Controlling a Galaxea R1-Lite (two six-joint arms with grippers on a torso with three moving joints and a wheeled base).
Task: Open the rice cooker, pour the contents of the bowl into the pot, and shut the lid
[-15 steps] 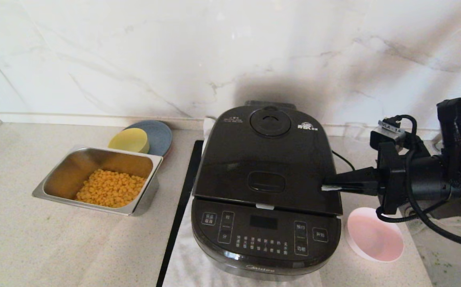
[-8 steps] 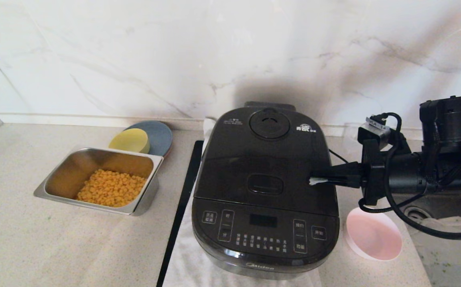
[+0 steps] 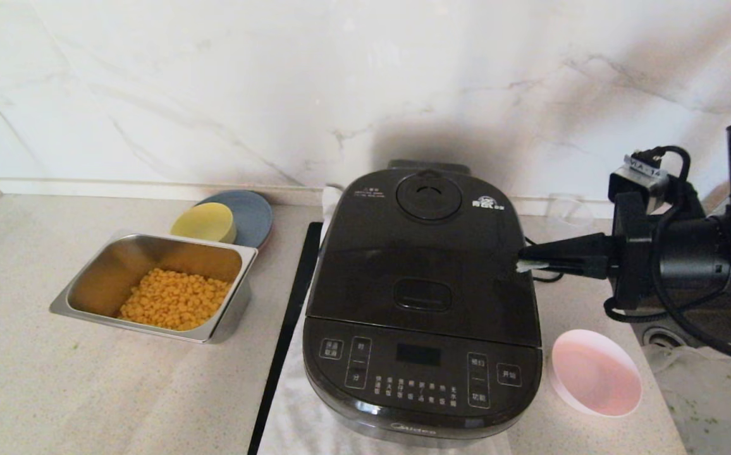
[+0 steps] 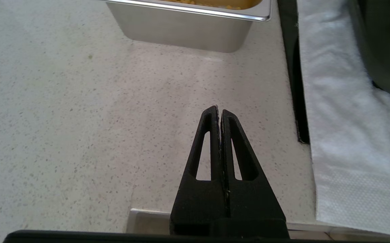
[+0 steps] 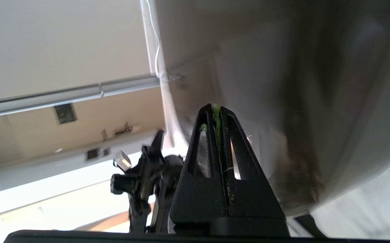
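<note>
Evidently last step done: lid (image 3: 425,253) down flush on Midea rice cooker (image 3: 422,303), pink bowl (image 3: 595,372) empty on counter just right of cooker. Right gripper (image 3: 520,260) clenched on nothing, tips at lid's right edge, green herb bits stuck between fingers. Left gripper (image 4: 220,111) pinched shut, parked low over counter near steel tray (image 4: 188,23) of corn. Judgement: next call is clearing right arm from cooker. Pot and herbs hidden under lid; whether latch caught, can't tell.
</note>
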